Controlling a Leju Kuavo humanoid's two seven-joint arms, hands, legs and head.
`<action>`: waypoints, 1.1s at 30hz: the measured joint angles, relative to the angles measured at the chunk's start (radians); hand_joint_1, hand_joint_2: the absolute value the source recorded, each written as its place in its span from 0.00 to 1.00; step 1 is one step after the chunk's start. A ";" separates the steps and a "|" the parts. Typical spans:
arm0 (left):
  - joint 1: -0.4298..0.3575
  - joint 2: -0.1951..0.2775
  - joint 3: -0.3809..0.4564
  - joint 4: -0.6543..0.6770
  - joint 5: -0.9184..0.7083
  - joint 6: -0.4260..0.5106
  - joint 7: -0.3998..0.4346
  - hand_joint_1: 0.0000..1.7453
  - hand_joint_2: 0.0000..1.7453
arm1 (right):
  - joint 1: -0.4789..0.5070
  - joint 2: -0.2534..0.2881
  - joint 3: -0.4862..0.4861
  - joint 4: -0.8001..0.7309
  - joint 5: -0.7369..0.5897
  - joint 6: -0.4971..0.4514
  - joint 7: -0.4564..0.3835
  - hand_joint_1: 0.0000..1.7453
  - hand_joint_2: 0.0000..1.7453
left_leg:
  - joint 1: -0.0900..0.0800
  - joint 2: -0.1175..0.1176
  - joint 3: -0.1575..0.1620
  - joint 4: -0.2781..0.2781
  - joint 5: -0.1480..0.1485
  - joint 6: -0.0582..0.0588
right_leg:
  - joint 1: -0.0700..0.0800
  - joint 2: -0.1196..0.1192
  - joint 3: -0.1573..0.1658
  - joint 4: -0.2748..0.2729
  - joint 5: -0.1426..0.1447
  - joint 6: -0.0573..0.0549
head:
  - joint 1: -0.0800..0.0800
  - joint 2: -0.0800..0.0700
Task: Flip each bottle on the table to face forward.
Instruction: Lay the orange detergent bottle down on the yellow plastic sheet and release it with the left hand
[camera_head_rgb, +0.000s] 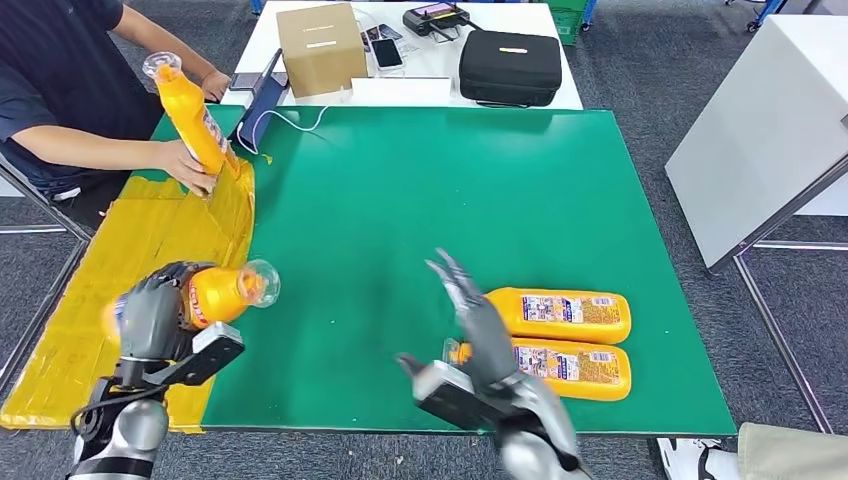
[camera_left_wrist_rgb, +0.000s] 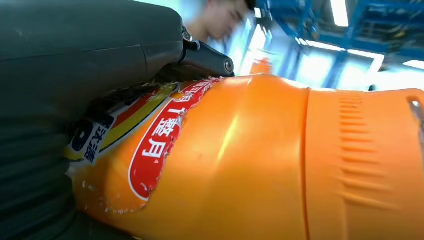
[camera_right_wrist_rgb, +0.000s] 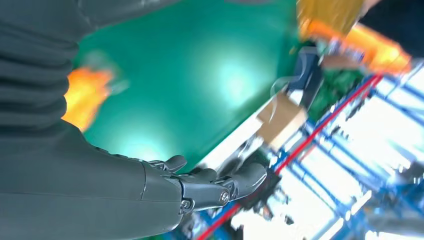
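- Bottle (camera_head_rgb: 225, 291) in the left hand (camera_head_rgb: 150, 318), lower left of the frame: orange, held off the green counter (camera_head_rgb: 400, 200) over its left edge, clear cap end pointing toward frame centre. Fingers are wrapped around the body; the left wrist view shows the red-and-yellow label (camera_left_wrist_rgb: 155, 145) right against the palm. Likely mid-turn, lifted so it can be rotated freely before being laid down.
- Right hand (camera_head_rgb: 478, 320), lower centre: fingers spread and extended, holding nothing, raised just left of the two lying bottles. Seems kept clear, ready to steady or take the next one.
- Nearer lying bottle (camera_head_rgb: 565, 367) and the one just behind it (camera_head_rgb: 560, 315), lower right: flat on the counter, side by side, touching or nearly so, printed labels up. Judged already handled and parked together.
- Yellow sheet (camera_head_rgb: 150, 240) along the left edge of the counter.
- A person's hand (camera_head_rgb: 185, 165), upper left, holds another orange bottle (camera_head_rgb: 190, 115) upright at that sheet's far end, probably feeding the next one in.
- Far end: cardboard box (camera_head_rgb: 320, 45), black case (camera_head_rgb: 510, 65).
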 joint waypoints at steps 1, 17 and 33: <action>0.006 0.005 0.008 0.014 -0.052 0.028 0.016 1.00 1.00 | 0.043 -0.031 -0.027 -0.049 -0.008 0.000 -0.012 0.00 0.00 | 0.000 0.000 0.000 0.000 -0.001 0.000 | 0.000 0.000 0.000 0.000 -0.001 0.000 | 0.000 0.000; -0.045 0.061 0.004 0.279 -0.206 -0.065 0.056 1.00 1.00 | 0.274 -0.251 -0.220 -0.333 -0.059 0.088 -0.039 0.00 0.00 | 0.000 0.001 0.001 0.000 -0.002 0.000 | 0.000 0.001 0.001 0.000 -0.001 0.002 | 0.000 0.000; -0.119 0.107 -0.047 0.420 -0.189 -0.088 0.039 0.00 0.00 | 0.272 -0.274 -0.236 -0.333 -0.055 0.112 -0.042 0.00 1.00 | 0.000 0.000 0.016 -0.001 -0.004 -0.001 | 0.000 0.000 0.017 0.000 -0.004 0.000 | 0.000 0.000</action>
